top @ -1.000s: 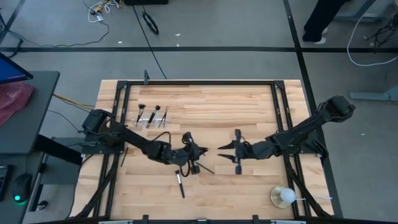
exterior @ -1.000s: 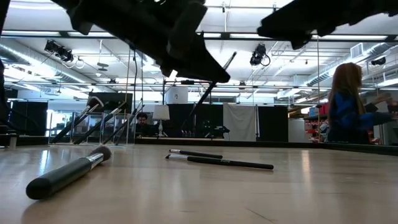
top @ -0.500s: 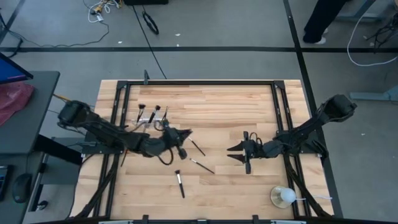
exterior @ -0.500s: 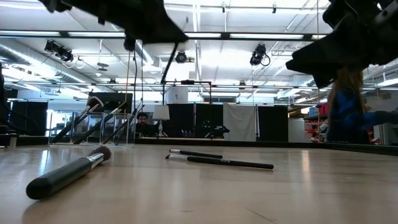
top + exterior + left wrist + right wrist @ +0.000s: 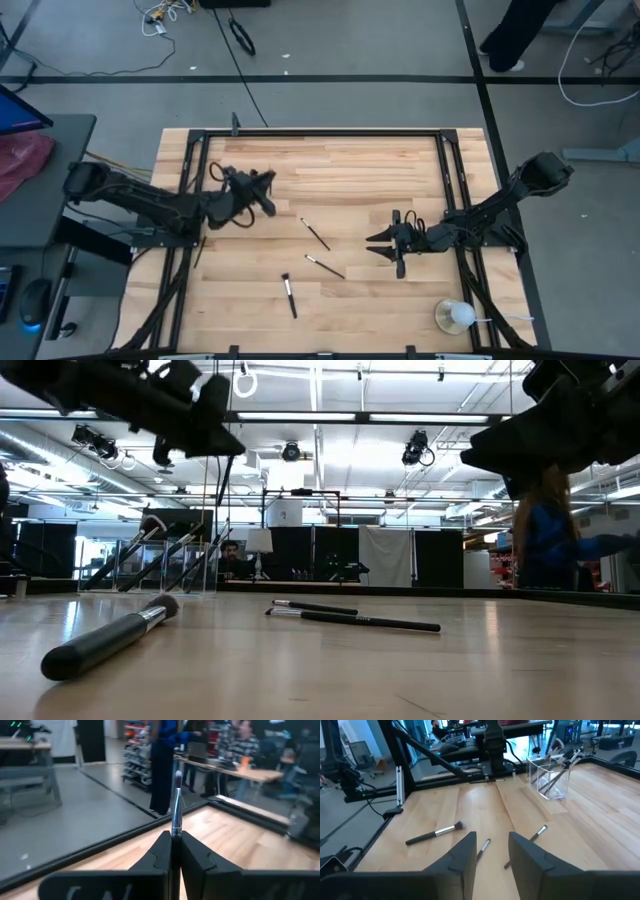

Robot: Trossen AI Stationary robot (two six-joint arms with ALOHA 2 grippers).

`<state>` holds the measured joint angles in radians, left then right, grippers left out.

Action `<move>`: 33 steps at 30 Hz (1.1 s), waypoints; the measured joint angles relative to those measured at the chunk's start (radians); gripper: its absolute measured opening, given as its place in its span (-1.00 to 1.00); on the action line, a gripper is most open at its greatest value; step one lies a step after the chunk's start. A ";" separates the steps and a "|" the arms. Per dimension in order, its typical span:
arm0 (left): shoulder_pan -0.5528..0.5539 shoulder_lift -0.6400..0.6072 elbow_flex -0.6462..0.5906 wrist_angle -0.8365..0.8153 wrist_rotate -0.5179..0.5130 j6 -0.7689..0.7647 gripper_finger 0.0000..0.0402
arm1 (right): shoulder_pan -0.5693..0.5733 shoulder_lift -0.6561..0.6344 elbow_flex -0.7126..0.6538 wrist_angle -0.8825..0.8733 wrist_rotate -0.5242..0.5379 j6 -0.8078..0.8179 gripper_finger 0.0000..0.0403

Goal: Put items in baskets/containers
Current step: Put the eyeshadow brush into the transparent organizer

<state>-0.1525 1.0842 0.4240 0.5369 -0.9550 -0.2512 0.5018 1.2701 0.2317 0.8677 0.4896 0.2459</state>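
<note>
Wooden worktop [image 5: 330,170] carries three loose brushes [image 5: 316,234] mid-board; left gripper [image 5: 262,192] hovers by the clear brush holder [image 5: 551,779] at the far-left side, fingers [image 5: 159,857] clenched on a thin brush [image 5: 176,805]; right gripper [image 5: 378,246] waits right of centre, fingers [image 5: 465,851] spread, empty

Clear plastic holder [image 5: 551,779] with several brushes leaning inside; three loose brushes [image 5: 317,234] [image 5: 324,266] [image 5: 288,295] lying flat mid-worktop; one slim brush [image 5: 176,805] clamped upright in left gripper [image 5: 171,851].
</note>
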 joint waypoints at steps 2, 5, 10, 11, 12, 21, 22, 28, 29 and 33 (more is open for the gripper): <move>0.037 -0.008 -0.028 -0.001 0.006 -0.003 -0.89 | 0.000 0.000 0.000 0.011 0.000 -0.005 -0.44; 0.076 -0.006 -0.065 -0.007 0.009 -0.007 -0.89 | 0.000 0.000 0.000 0.014 0.000 -0.011 -0.44; 0.099 -0.005 -0.129 -0.014 0.009 -0.026 -0.88 | 0.000 0.000 0.000 0.013 0.000 -0.011 -0.44; 0.100 -0.005 -0.142 -0.012 0.008 -0.028 -0.88 | -0.001 0.000 0.000 0.014 0.000 -0.011 -0.44; 0.100 -0.005 -0.155 -0.012 0.004 -0.031 -0.88 | -0.001 0.000 0.000 0.015 0.000 -0.011 -0.44; 0.100 -0.005 -0.237 -0.011 0.017 -0.155 -0.85 | -0.001 0.000 0.000 0.015 0.000 -0.011 -0.44; 0.100 -0.005 -0.242 -0.017 0.019 -0.168 -0.85 | -0.001 0.000 0.000 0.015 0.000 -0.011 -0.44; 0.100 -0.004 -0.269 -0.018 0.025 -0.240 -0.84 | -0.001 0.000 0.000 0.015 0.000 -0.011 -0.44; 0.100 -0.004 -0.269 -0.026 0.029 -0.242 -0.83 | -0.001 0.000 0.000 0.014 0.000 -0.011 -0.44; 0.100 -0.004 -0.269 -0.027 0.052 -0.239 -0.81 | -0.001 0.000 0.000 0.014 0.000 -0.011 -0.44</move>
<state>-0.0525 1.0798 0.1551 0.5095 -0.9029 -0.4904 0.5007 1.2701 0.2317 0.8822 0.4900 0.2344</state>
